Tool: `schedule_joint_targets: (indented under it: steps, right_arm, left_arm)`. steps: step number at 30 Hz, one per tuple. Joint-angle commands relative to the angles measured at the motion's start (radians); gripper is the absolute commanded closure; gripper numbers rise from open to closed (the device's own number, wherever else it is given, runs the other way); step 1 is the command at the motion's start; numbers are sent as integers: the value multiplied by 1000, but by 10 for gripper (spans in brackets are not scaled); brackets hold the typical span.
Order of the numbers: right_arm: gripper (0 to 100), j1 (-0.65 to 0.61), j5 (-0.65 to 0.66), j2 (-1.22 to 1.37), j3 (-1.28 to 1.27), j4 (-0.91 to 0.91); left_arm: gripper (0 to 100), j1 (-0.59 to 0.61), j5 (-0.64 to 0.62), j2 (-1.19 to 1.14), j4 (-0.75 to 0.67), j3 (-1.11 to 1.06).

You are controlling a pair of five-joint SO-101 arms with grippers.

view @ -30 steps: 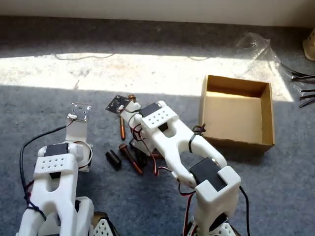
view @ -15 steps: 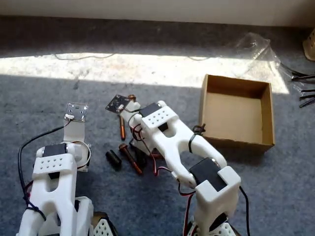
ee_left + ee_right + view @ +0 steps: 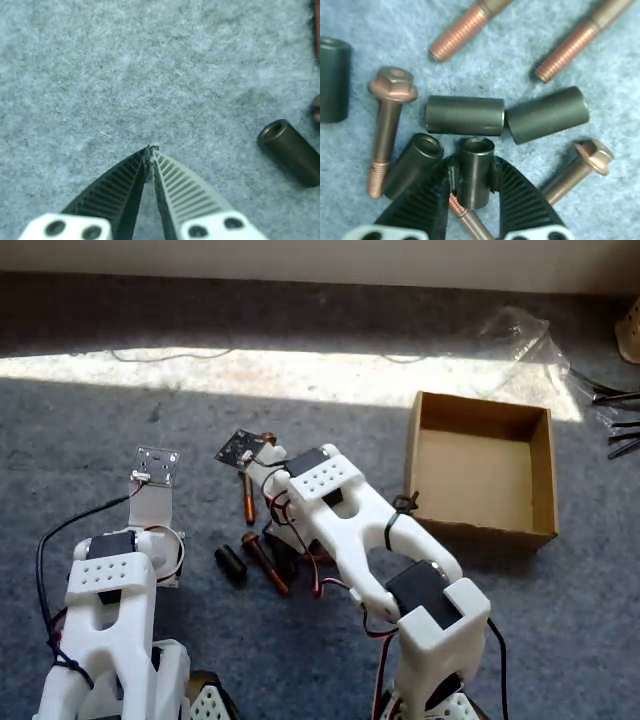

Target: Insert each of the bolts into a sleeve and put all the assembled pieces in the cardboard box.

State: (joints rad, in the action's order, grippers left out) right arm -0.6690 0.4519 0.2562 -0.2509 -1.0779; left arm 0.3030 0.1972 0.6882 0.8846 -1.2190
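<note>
a: step?
b: grasping a sleeve (image 3: 476, 187) amid loose bolts (image 3: 387, 120), clamped in right end effector (image 3: 473, 167). left end effector (image 3: 150, 150) pressed together, off aside.
a: next?
b: likely lifting clear, then mating with a bolt. box (image 3: 480, 528) empty.

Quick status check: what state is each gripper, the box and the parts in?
Left gripper: shut, empty.
Right gripper: shut on held sleeve.
Cardboard box: open, empty.
Loose sleeves: lying on their sides, unassembled.
Loose bolts: lying flat, unassembled.
</note>
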Motion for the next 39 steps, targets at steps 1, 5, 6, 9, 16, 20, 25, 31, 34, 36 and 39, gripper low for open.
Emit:
schedule_joint_targets:
  steps: [1,5,6,9,16,20,25,31,34,36,39]
  right_arm:
    - [994,36,-66,-30,84,-51]
    - [994,73,-118,-28,254,-242]
    - [994,79,-120,-28,297,-288]
    - [994,88,-121,-28,418,-398]
    - [994,82,-121,-28,730,-621]
    - [994,90,-130,-41,906,-685]
    - [994,96,-196,-151,914,-684]
    - [994,99,-195,-407,707,-684]
    - [994,102,-192,-550,567,-682]
    - [994,102,-192,-638,475,-680]
    - [994,124,-196,-759,360,-662]
  left_arm:
    - [993,12,-5,24,-15,39]
    - [993,12,-5,24,-15,38]
    - [993,12,-5,24,-15,38]
    - [993,12,-5,24,-15,38]
    - [993,12,-5,24,-15,38]
    - [993,12,-5,24,-15,38]
    - [993,12,-5,24,-15,38]
    - [992,-50,-6,22,-9,62]
    - [992,-101,-34,15,37,143]
    - [992,-125,-89,15,97,205]
    - [992,-183,-110,15,164,286]
